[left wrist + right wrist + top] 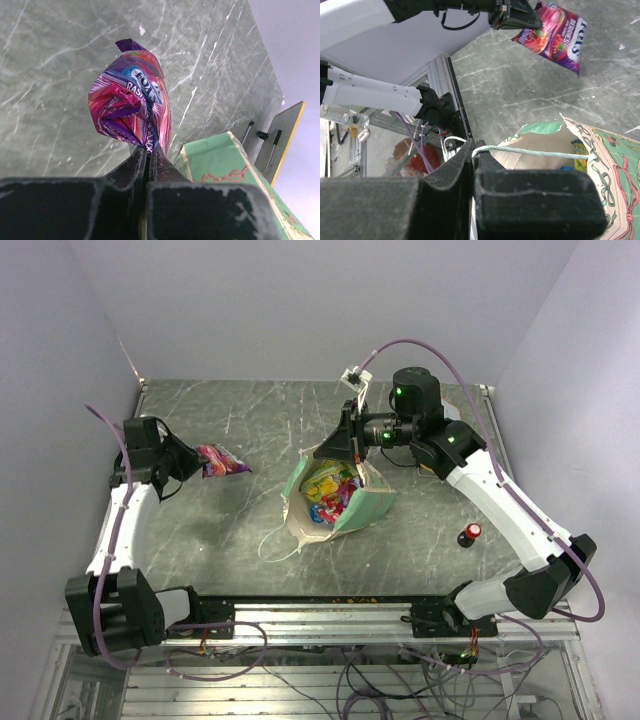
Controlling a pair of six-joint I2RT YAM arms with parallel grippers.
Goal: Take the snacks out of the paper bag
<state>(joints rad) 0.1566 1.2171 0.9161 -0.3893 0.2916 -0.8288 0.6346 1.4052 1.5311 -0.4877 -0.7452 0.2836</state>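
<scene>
Top external | marbled grey table (pixel 250 420) lying between pale walls (pixel 300 300) | left gripper (pixel 149 150) pinching purple packet (pixel 132 100) | right gripper (pixel 472 150) clamping handle (pixel 530 150) of paper bag (pixel 365 512) | snacks (pixel 330 488) inside plainly showing, probably candy

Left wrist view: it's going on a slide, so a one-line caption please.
Left gripper shut on a purple-pink snack packet over the grey table, mint-green paper bag at lower right.

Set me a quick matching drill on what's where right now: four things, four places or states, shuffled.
1. purple packet
2. paper bag
3. red-capped bottle
4. string handle

A. standing alone on the table
B. pinched in the right gripper
C. pinched in the left gripper
D. open, snacks inside

Pairs: 1-C, 2-D, 3-A, 4-B.
</scene>
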